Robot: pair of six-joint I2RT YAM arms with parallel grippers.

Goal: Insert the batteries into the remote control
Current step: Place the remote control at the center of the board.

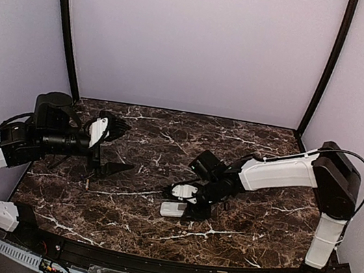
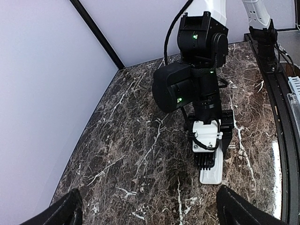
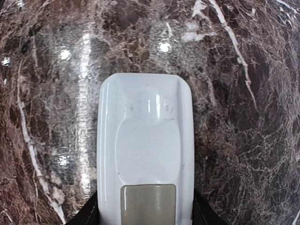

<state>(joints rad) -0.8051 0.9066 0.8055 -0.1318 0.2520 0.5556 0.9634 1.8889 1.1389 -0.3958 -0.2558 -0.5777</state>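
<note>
The white remote control [image 1: 172, 209] lies flat on the dark marble table [image 1: 141, 220], right of centre. My right gripper [image 1: 193, 203] is low over it, and its fingers [image 3: 88, 214] press on both long sides of the remote [image 3: 145, 136]. The remote's smooth face shows a grey-beige rectangle [image 3: 148, 204] near the fingers. The left wrist view shows the remote [image 2: 212, 172] sticking out from under the right gripper [image 2: 209, 157]. My left gripper [image 1: 119, 147] is open and empty, raised over the table's left side. A small battery shows on the table's left side.
Pale walls with black corner posts [image 1: 67, 28] close off the back and sides. A black rail [image 1: 168, 266] runs along the near edge. The right arm [image 1: 287, 172] reaches in from the right.
</note>
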